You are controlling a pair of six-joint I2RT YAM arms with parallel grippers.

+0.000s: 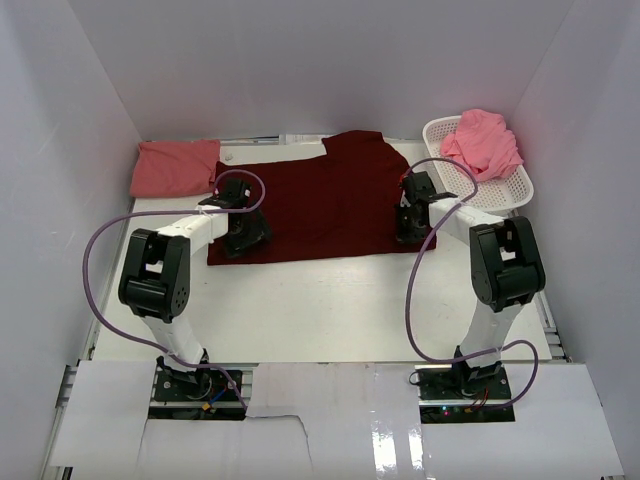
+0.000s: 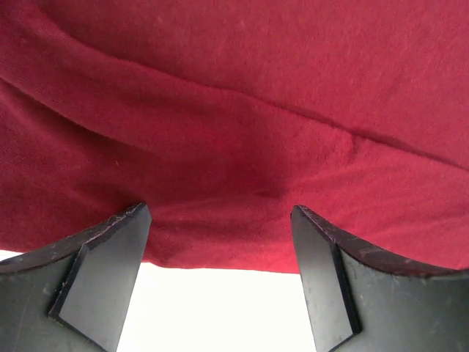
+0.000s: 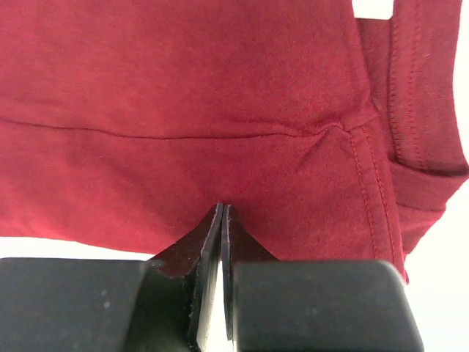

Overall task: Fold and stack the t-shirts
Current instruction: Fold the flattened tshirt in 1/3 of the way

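Note:
The large dark maroon t-shirt [image 1: 320,200] lies spread flat on the white table. My left gripper [image 1: 245,240] stands at its near left edge, open, with the hem between the fingers in the left wrist view [image 2: 220,220]. My right gripper [image 1: 408,232] is at the shirt's right edge near the sleeve seam, its jaws closed, tips meeting on the cloth's hem [image 3: 222,209]. A folded salmon t-shirt [image 1: 175,167] lies at the far left. A lighter pink t-shirt [image 1: 482,142] sits bunched in the basket.
A white perforated basket [image 1: 515,190] stands at the far right by the wall. White walls close in the table on three sides. Purple cables loop from both arms over the table's near part.

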